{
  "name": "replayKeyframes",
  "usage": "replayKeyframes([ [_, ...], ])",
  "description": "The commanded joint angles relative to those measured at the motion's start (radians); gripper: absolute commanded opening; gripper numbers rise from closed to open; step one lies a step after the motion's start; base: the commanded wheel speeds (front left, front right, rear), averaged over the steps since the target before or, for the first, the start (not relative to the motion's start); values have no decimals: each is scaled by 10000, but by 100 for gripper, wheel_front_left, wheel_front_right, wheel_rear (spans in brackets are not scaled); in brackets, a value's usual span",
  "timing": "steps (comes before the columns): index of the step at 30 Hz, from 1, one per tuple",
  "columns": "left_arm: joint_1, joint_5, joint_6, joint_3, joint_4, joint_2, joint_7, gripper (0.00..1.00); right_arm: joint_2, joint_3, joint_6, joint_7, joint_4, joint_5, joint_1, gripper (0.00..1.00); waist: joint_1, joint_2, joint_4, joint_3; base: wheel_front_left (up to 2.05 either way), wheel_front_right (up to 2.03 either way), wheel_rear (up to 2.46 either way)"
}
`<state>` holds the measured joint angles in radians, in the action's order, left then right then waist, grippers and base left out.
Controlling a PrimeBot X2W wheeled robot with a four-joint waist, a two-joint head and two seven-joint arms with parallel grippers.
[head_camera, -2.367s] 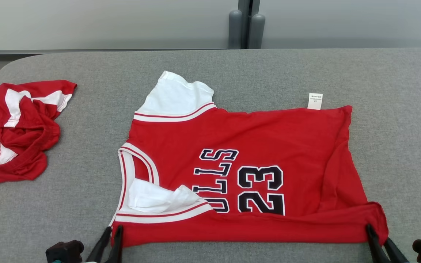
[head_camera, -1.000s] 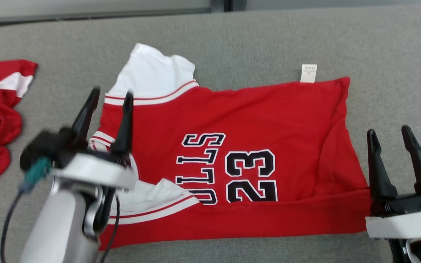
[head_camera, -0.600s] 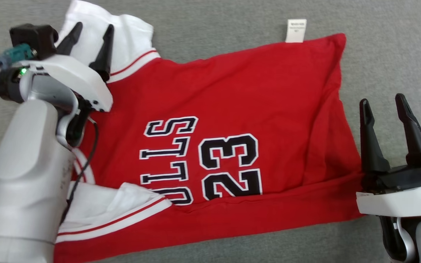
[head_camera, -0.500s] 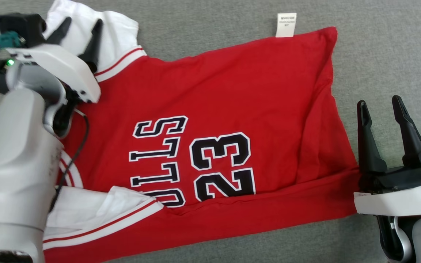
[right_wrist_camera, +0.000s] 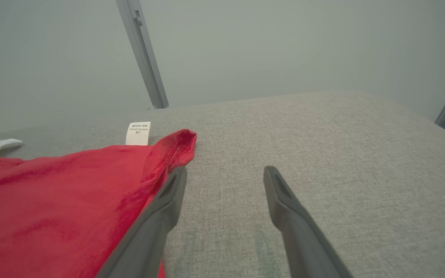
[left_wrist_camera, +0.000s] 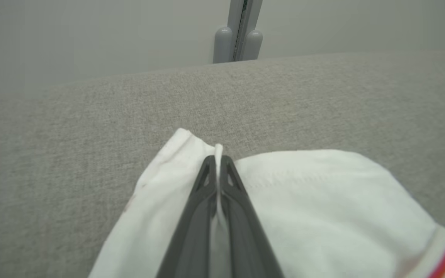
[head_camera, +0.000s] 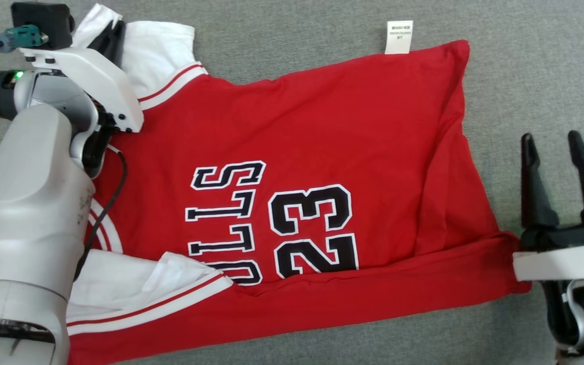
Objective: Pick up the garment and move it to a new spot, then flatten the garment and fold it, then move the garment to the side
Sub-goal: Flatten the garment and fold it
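Starting at the left gripper [left_wrist_camera: 218, 158]: clamped tight on a ridge of the white sleeve [left_wrist_camera: 323, 193], a bit short of the far edge of the bench [left_wrist_camera: 323, 96]. Moving over to the right gripper [head_camera: 550, 139]: spread open, gripping nothing, moving above bare bench just beside the right hem of the jersey [head_camera: 322, 126]. Touching the cloth with the inner finger or merely overlapping it in the wrist view? Can't tell.

As for the jersey itself: spread mostly flat across the middle of the bench, printed side up, with the near long edge already turned up into a strip. So, calling the relocating done, flattening nearly there, folding barely begun. Guessing at a sleeve tuck next. Leaves the remaining folds plus the shove to the side.

Hard to make out: collar and left shoulder buried under the left forearm [head_camera: 28, 213], near left corner chopped off by the frame, first letter of the lettering tucked under that strip, print on the white tag [head_camera: 398, 36] too tiny to read.
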<state>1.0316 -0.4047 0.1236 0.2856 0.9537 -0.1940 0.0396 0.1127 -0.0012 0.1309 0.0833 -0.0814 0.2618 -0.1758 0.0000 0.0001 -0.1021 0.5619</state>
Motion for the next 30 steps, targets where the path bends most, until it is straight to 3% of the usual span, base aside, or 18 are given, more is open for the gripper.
replayKeyframes([
  [1,-255,4,67,108,269,77,-21,0,150,-145,-3,-59,104,89,-292,100,0,-1,135,-66,0,0,0],
  [7,203,-102,75,397,247,555,-567,0,810,-316,-3,-369,688,331,-1466,100,0,-1,827,78,0,0,0],
  [14,498,-384,71,843,255,1070,-1139,0,1689,687,-5,-1344,2028,740,-3350,100,0,-1,1600,287,0,0,0],
  [22,556,-1048,75,1458,163,1309,-1710,0,2546,844,-5,-2926,2775,1246,-3594,100,0,-1,2079,209,0,0,0],
  [24,640,-1281,74,1548,189,1312,-1954,0,2698,741,-5,-3699,2803,1480,-3510,0,0,-1,2165,196,0,0,0],
  [30,704,-1551,75,1586,137,1156,-2466,0,2777,305,-8,-3813,2259,1594,-3625,0,0,-1,2171,105,0,0,0],
])
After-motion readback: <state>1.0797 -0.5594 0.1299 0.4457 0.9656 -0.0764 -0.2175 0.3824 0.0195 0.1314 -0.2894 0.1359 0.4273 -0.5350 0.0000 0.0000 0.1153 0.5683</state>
